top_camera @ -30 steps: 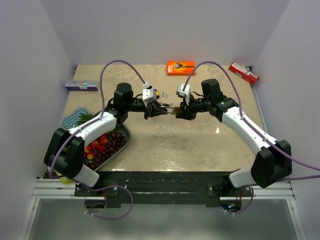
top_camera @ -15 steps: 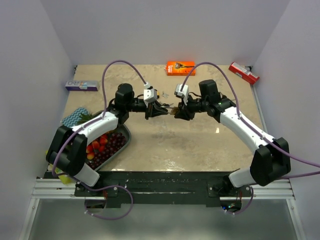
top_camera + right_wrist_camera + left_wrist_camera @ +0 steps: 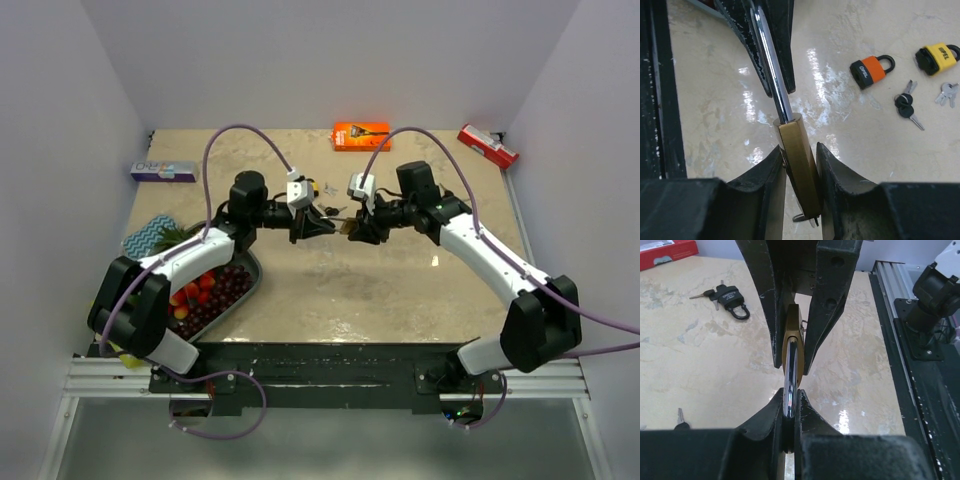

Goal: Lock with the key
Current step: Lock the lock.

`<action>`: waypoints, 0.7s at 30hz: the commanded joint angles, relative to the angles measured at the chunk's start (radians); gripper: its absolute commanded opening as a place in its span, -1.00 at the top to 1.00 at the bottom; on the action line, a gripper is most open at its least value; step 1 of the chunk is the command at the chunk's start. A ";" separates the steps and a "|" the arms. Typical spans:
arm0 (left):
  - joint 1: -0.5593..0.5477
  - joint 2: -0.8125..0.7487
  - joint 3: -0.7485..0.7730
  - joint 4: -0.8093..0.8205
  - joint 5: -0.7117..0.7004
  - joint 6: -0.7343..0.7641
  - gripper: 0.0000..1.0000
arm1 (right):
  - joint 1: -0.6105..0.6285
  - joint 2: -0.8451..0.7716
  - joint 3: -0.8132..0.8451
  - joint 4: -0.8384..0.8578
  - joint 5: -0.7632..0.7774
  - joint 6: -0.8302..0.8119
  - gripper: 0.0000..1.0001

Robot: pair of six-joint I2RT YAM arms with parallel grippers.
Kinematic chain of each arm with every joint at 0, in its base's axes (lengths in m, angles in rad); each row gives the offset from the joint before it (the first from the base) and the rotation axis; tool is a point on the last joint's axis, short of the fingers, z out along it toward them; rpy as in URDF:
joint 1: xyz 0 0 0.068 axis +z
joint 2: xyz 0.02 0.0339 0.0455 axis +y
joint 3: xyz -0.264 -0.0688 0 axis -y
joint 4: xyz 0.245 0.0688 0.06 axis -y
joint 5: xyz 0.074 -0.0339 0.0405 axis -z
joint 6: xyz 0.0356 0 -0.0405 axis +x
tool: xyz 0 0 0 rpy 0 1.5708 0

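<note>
The left tool (image 3: 790, 399) is clamped tight on the steel shackle (image 3: 790, 371), and the right tool (image 3: 799, 150) is closed partway round the brass padlock (image 3: 802, 185) body — held mid-air between them, above mid-tabletop (image 3: 330, 290). Best to press straight along the shackle — no twisting. Both arms reach inward, elbows out, wrists facing.

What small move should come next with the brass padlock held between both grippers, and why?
Probably press the right gripper toward the left gripper, pushing the brass padlock body onto its shackle: each gripper clamps one end, and whether the shackle is seated cannot be told.
</note>
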 commanded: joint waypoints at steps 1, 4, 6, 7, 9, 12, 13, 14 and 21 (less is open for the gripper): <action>-0.110 -0.090 0.035 -0.078 0.034 0.073 1.00 | 0.067 -0.054 0.094 0.140 -0.306 -0.117 0.97; -0.064 -0.133 0.048 -0.217 0.021 0.151 1.00 | 0.031 -0.070 0.086 -0.016 -0.254 -0.220 0.66; -0.054 -0.147 0.050 -0.266 0.024 0.162 1.00 | 0.019 -0.082 0.074 -0.086 -0.214 -0.248 0.08; -0.053 -0.150 0.058 -0.281 0.025 0.176 1.00 | 0.005 -0.087 0.071 -0.099 -0.204 -0.248 -0.09; -0.051 -0.159 0.065 -0.292 0.018 0.172 1.00 | -0.023 -0.099 0.065 -0.147 -0.179 -0.250 -0.30; -0.036 -0.170 0.088 -0.307 0.005 0.169 1.00 | -0.069 -0.117 0.062 -0.207 -0.164 -0.256 -0.39; -0.031 -0.171 0.099 -0.311 0.002 0.158 1.00 | -0.078 -0.125 0.062 -0.222 -0.161 -0.265 -0.46; -0.024 -0.176 0.104 -0.323 0.005 0.158 1.00 | -0.086 -0.129 0.062 -0.251 -0.155 -0.266 -0.49; -0.004 -0.185 0.130 -0.372 0.017 0.179 1.00 | -0.119 -0.177 0.040 -0.362 -0.153 -0.314 -0.51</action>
